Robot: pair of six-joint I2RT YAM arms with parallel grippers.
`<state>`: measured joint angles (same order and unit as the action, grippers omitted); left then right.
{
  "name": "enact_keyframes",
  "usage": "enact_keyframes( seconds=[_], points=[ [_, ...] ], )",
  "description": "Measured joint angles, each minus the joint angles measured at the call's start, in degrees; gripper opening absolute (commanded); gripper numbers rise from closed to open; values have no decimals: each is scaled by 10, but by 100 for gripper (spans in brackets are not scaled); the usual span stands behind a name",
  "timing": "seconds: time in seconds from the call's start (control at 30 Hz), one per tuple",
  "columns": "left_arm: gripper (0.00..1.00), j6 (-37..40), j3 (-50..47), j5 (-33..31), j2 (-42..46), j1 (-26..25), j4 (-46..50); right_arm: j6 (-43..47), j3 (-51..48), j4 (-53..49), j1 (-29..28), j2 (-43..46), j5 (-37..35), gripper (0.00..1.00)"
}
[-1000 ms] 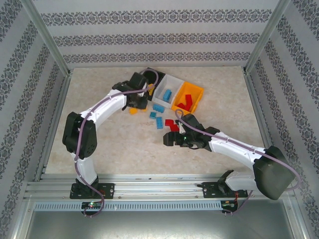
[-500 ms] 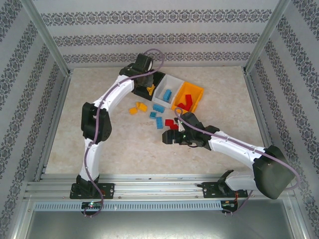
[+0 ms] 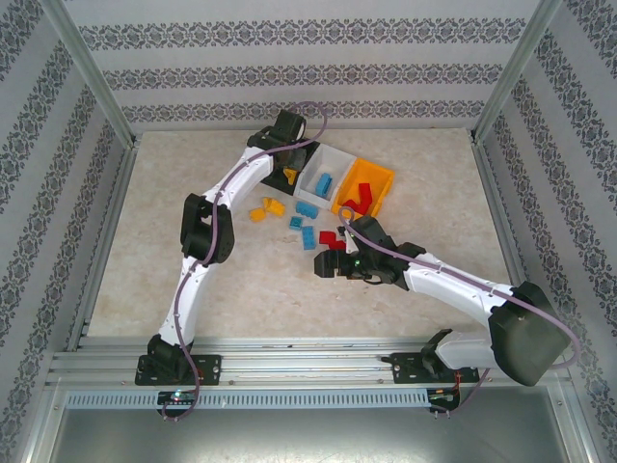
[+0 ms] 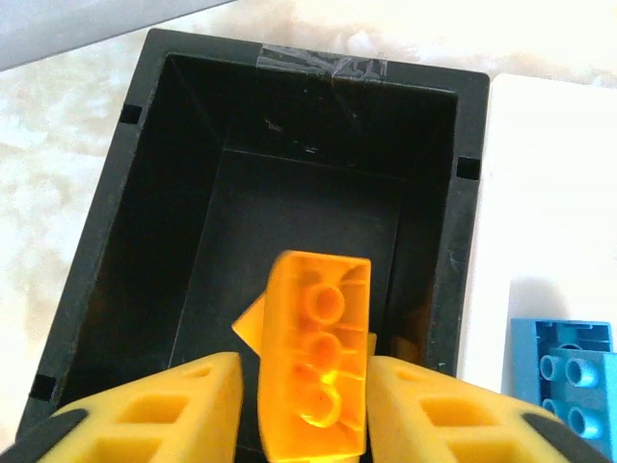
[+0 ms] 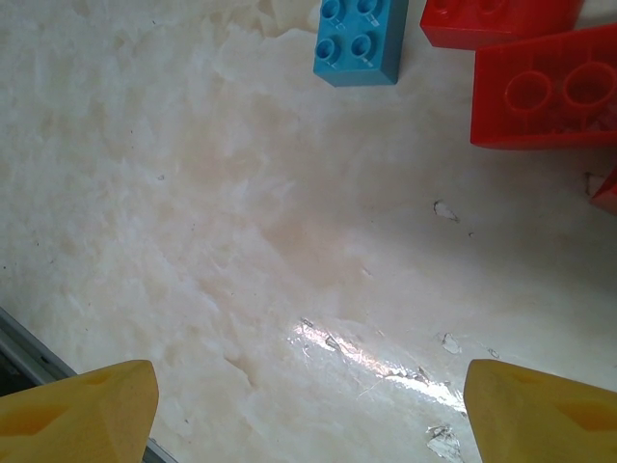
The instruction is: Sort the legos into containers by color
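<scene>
Since a second ago my left pincer point(image 4: 307, 410) has reached over the black bin point(image 4: 116, 203), slightly parted around an orange brick point(image 4: 318, 357); right pincer point(image 5: 308, 405) gapes empty above the desk point(image 5: 241, 241).

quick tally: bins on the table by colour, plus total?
black bin: 1
white bin: 1
orange bin: 1
total: 3
</scene>
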<state>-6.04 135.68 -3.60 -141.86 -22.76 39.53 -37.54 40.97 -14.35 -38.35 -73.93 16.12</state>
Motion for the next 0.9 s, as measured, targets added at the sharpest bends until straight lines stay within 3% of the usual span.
enact_keyframes(
  seconds=[0.3, 0.43, 0.67, 0.9],
  points=[
    [55, -3, 0, 11, 9, 0, 22, 0, 13, -19, 0, 0, -1, 82],
    [57, -5, -42, 35, 69, 0, 51, 0, 34, -48, 0, -1, -7, 82],
    [59, -33, -239, 79, 283, 0, 62, 4, 80, -92, 0, -33, -16, 79],
    [63, -76, -487, 97, 475, 1, 46, 42, 204, -164, -13, -127, -37, 78]
  ],
)
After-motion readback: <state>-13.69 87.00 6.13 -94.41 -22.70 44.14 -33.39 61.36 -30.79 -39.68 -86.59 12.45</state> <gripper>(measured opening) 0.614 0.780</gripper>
